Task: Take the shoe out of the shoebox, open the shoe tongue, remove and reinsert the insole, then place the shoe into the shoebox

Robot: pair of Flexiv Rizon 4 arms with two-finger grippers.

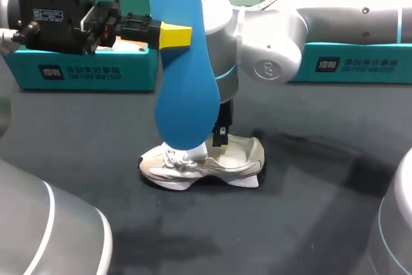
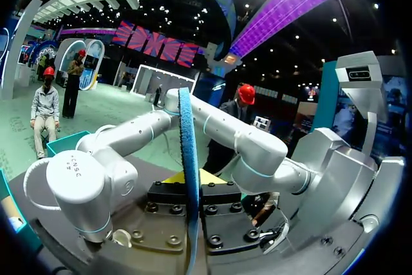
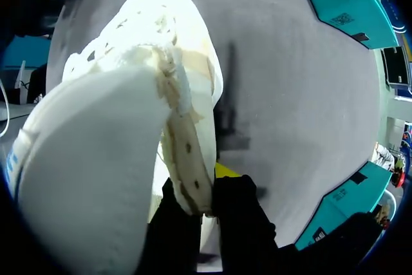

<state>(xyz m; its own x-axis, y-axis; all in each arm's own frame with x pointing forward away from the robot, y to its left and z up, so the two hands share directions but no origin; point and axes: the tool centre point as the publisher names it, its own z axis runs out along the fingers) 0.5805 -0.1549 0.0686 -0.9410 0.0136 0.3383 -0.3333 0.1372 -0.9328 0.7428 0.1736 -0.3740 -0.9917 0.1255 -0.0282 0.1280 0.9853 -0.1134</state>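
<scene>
Left claw (image 1: 175,35) is clenched on the blue insole (image 1: 183,62) and holds it upright in the air over the dark table (image 1: 309,210). Two teal shoebox halves (image 1: 84,72) stand along the table's far edge, one towards each side. Right claw (image 1: 222,134) points straight down, its fingers pinching the tongue area of the white sneaker (image 1: 203,162), which stands on its sole mid-table, below the insole and outside both shoebox halves.
</scene>
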